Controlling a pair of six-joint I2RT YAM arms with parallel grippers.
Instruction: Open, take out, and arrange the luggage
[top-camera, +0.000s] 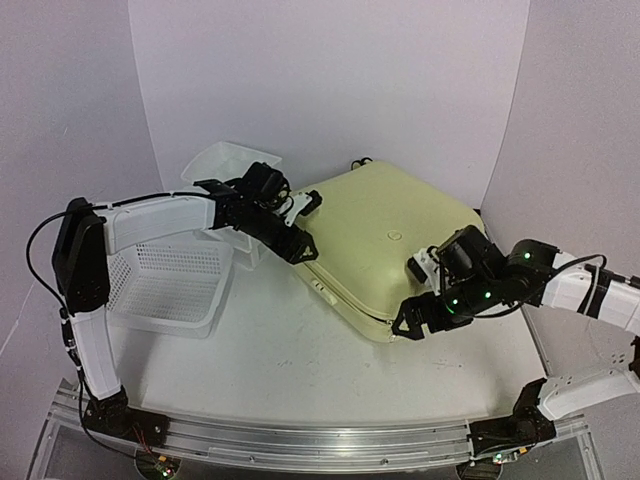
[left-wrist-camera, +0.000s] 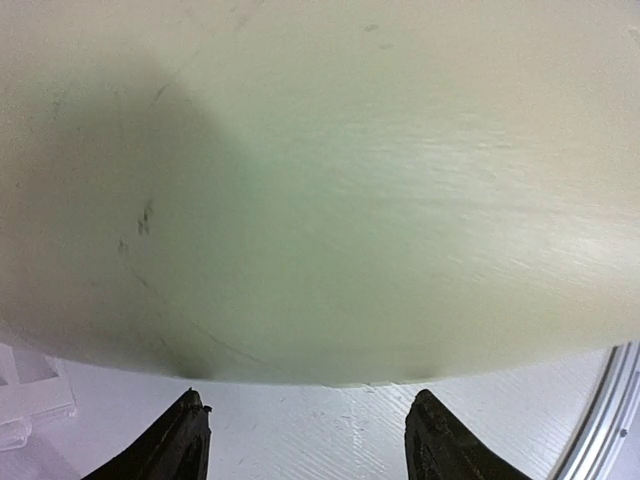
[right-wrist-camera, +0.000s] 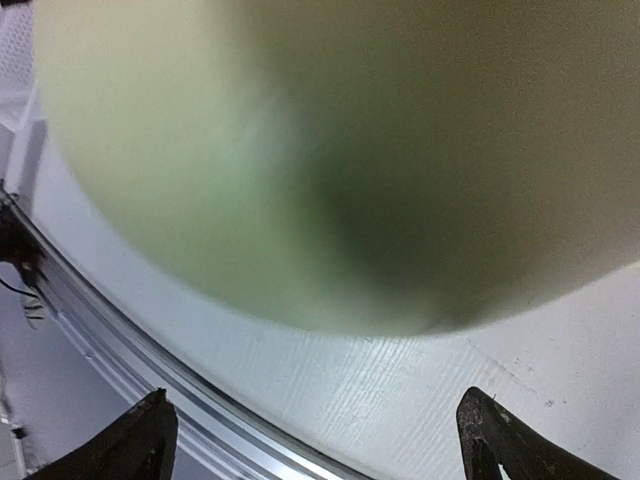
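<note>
The luggage (top-camera: 385, 245), a large pale yellow hard-shell suitcase, lies flat and closed on the table (top-camera: 270, 350), with a dark seam along its near side. My left gripper (top-camera: 298, 250) is at its left edge, jaws open. In the left wrist view the yellow shell (left-wrist-camera: 330, 180) fills the upper frame, and only bare table shows between the left gripper (left-wrist-camera: 312, 440) fingertips. My right gripper (top-camera: 410, 325) hovers by the near front corner, open wide. The right wrist view shows the blurred shell (right-wrist-camera: 320, 150) just above the right gripper (right-wrist-camera: 320, 440), with nothing between the jaws.
A white mesh basket (top-camera: 165, 285) sits left of the suitcase under my left arm. Behind it stands a white plastic bin (top-camera: 225, 165). An aluminium rail (top-camera: 300, 440) runs along the table's near edge, close to the right gripper. White walls close in the back and sides.
</note>
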